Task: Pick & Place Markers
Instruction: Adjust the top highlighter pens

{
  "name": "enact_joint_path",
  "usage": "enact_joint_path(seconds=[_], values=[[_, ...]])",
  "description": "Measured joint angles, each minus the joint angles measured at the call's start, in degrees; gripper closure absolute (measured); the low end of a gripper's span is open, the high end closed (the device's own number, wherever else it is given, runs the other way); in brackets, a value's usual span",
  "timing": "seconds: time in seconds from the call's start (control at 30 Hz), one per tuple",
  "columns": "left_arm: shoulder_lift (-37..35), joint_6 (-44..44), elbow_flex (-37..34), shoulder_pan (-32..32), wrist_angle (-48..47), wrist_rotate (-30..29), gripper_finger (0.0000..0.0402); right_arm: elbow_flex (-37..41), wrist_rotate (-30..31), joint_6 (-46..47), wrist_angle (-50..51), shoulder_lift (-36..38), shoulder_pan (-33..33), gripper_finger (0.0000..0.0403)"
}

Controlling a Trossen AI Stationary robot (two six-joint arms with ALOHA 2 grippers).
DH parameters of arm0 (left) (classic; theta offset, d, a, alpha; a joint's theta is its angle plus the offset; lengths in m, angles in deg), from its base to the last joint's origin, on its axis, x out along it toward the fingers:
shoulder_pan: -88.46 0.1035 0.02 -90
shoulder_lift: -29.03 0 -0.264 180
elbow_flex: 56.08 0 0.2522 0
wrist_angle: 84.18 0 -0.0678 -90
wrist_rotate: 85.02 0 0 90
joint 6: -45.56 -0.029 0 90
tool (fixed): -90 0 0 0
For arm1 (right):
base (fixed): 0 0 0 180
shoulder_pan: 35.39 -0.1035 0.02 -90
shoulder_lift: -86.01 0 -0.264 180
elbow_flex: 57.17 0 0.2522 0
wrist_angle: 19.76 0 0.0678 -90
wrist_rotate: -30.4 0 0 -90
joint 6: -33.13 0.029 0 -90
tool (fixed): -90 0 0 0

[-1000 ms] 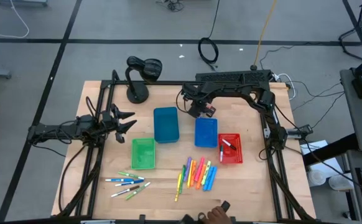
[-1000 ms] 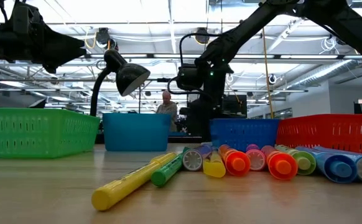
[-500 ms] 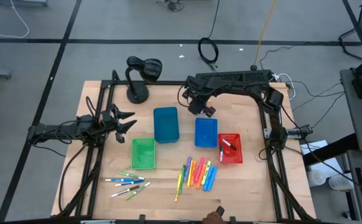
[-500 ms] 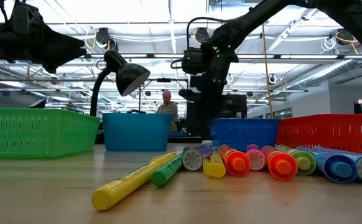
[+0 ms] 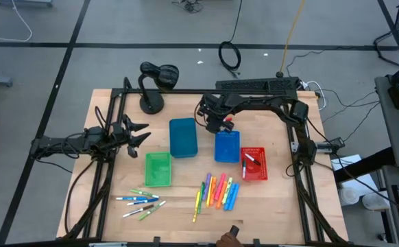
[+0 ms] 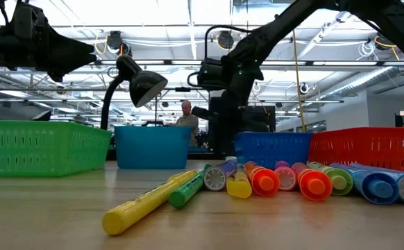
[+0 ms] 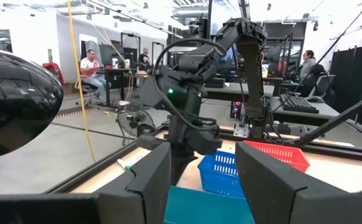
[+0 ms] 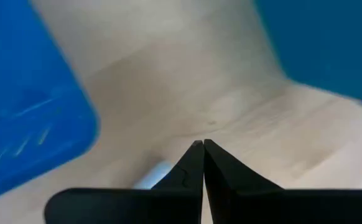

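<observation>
Neon markers [image 5: 219, 192] lie in a row near the table's front edge, and they fill the foreground of the low view [image 6: 271, 179]. White-bodied markers [image 5: 141, 201] lie to their left. Two more rest in the red bin [image 5: 253, 163]. My right gripper [image 5: 215, 125] hangs shut, slanting down over the bare wood between the two blue bins [image 8: 203, 144], with nothing between its fingers. A pale blurred thing [image 8: 157, 177] shows on the wood just behind its fingers. My left gripper [image 5: 141, 134] waits open at the table's left edge [image 7: 199, 180], level and holding nothing.
A teal bin [image 5: 182, 137], a blue bin [image 5: 227, 146], a green bin [image 5: 158, 169] and the red bin stand mid-table. A black desk lamp [image 5: 151, 86] stands at the far left. A person's hand [image 5: 228, 238] reaches over the near edge.
My right gripper has stayed shut while its wrist has risen a little and tipped to a new slant over the far end of the blue bin. The person's hand at the near edge has shifted leftward.
</observation>
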Motion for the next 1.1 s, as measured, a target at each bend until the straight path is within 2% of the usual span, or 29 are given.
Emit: enact_joint_path(seconds=[0.47,0.67,0.93,1.1], values=[[0.00,0.00,0.00,0.00,-0.03,-0.12,0.0217,-0.13,0.71,0.77,5.13,-1.68,0.23,0.0403],[-0.01,0.00,0.00,0.00,-0.07,-0.18,0.0217,-0.35,9.04,0.53,5.50,-2.93,0.24,0.0403],[-0.02,0.00,0.00,0.00,-0.24,-0.19,0.0217,-0.19,11.69,6.55,6.91,-2.15,0.31,0.0403],[-0.02,0.00,0.00,-0.02,-0.23,-0.19,0.0217,-0.11,19.62,9.52,9.14,-1.86,0.51,0.0403]])
